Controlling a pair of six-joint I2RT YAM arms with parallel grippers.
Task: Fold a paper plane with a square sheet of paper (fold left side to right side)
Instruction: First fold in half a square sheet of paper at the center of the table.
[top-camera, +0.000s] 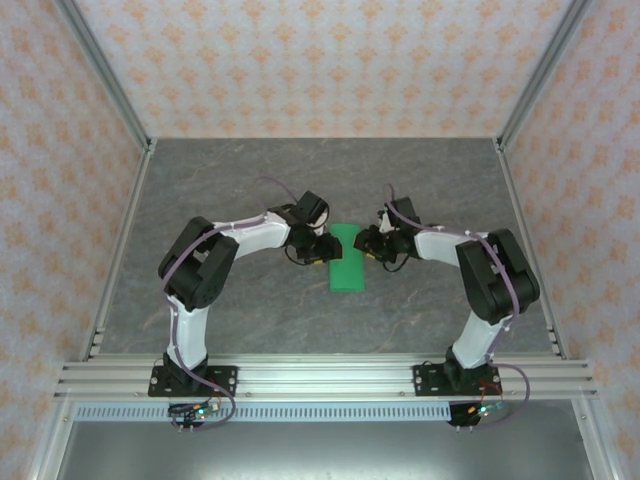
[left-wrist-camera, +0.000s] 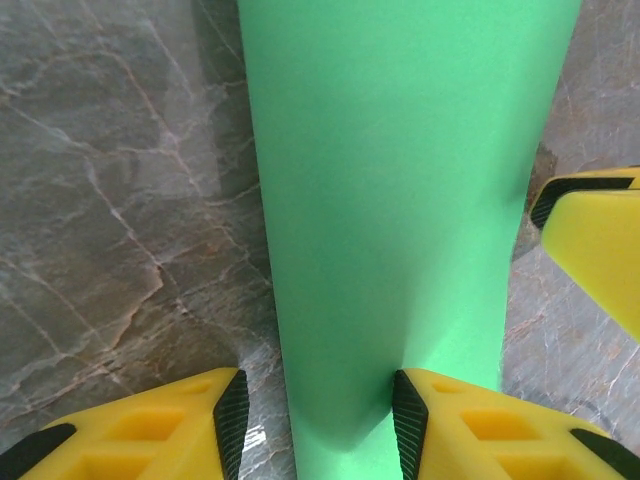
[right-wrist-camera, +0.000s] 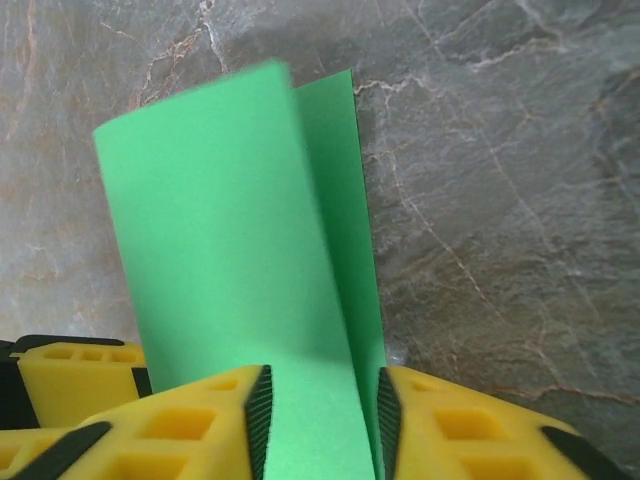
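The square sheet of paper (top-camera: 346, 262) is bright green and lies doubled over into a narrow upright strip in the middle of the table. My left gripper (top-camera: 318, 250) is at its left edge and my right gripper (top-camera: 368, 245) at its right edge, both near the far end. In the left wrist view the left gripper (left-wrist-camera: 320, 410) is open, one pad on the table and the other over the paper (left-wrist-camera: 400, 180). In the right wrist view the right gripper (right-wrist-camera: 320, 410) is open around the paper (right-wrist-camera: 220, 230), whose top layer curls up loosely off the lower layer.
The table (top-camera: 240, 180) is grey marble-patterned, fenced by metal rails and patterned walls. A yellow finger of the right gripper (left-wrist-camera: 600, 240) shows beside the paper in the left wrist view. Bare table surface lies on all sides of the paper.
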